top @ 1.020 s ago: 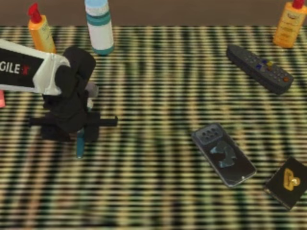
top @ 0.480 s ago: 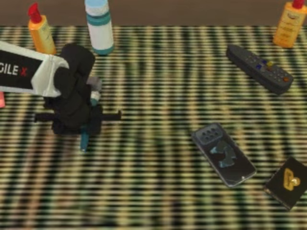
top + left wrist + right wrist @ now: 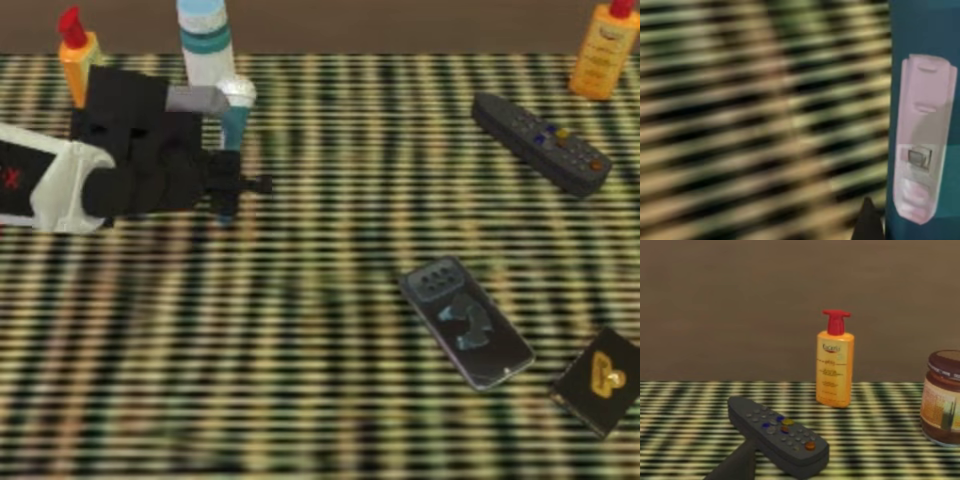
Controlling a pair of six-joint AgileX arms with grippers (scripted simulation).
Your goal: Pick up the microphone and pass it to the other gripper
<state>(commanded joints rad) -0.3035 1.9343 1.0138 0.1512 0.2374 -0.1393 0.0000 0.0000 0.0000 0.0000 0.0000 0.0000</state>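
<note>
Striped bench (image 3: 330, 330), rear left: left gripper (image 3: 222, 182), fingers pinching microphone (image 3: 234, 118) handle, lifted; right gripper's fingers: cannot tell.

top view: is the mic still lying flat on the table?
No. The left tool holds the microphone by its teal handle, silver head up near the white-and-teal bottle.
</note>
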